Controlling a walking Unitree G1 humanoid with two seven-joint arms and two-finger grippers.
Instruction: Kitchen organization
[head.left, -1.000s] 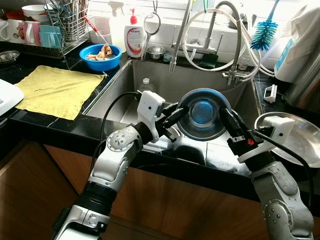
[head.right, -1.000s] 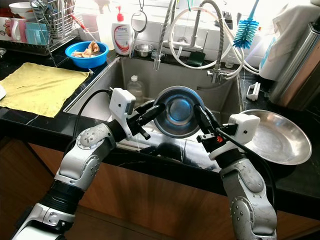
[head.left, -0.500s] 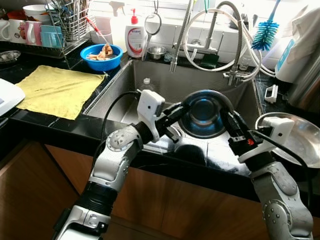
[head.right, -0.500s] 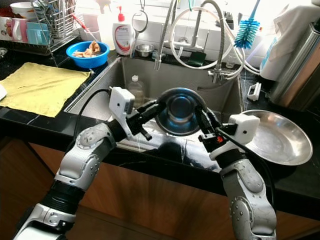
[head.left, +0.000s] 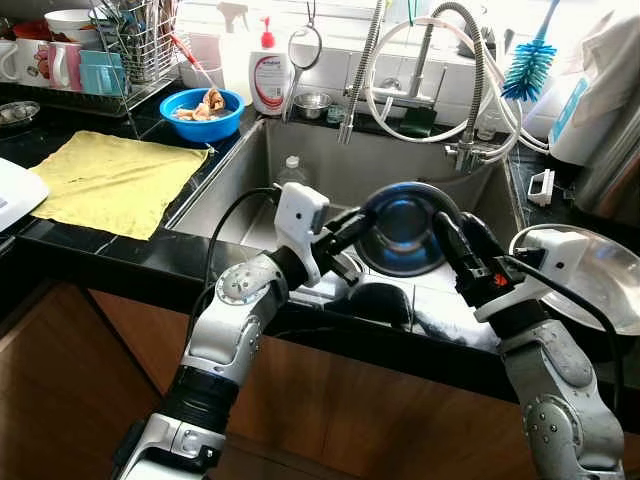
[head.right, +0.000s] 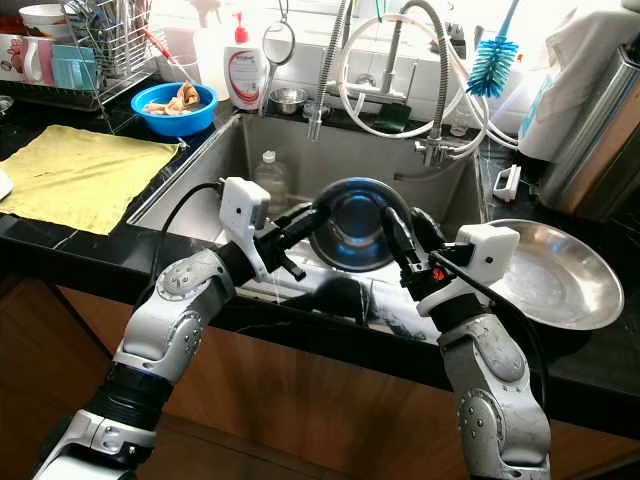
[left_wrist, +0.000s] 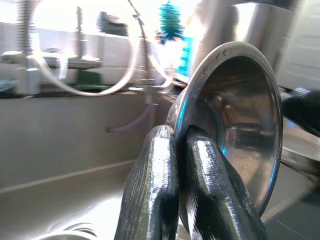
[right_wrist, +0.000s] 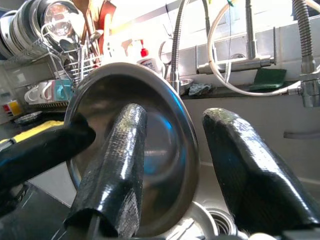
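Steel bowl (head.left: 404, 228) held on edge above the sink (head.left: 300, 160); left gripper (head.left: 352, 226) clamped on its left rim. Right gripper (head.left: 452, 238), pinching a second ago, now spread apart astride the right rim; hand-over seemingly complete.

Four cameras around one sink (head.left: 300, 165)

Both head eyes look forward and down on it; each wrist camera looks very near along its fingers at the steel bowl (left_wrist: 235, 125).
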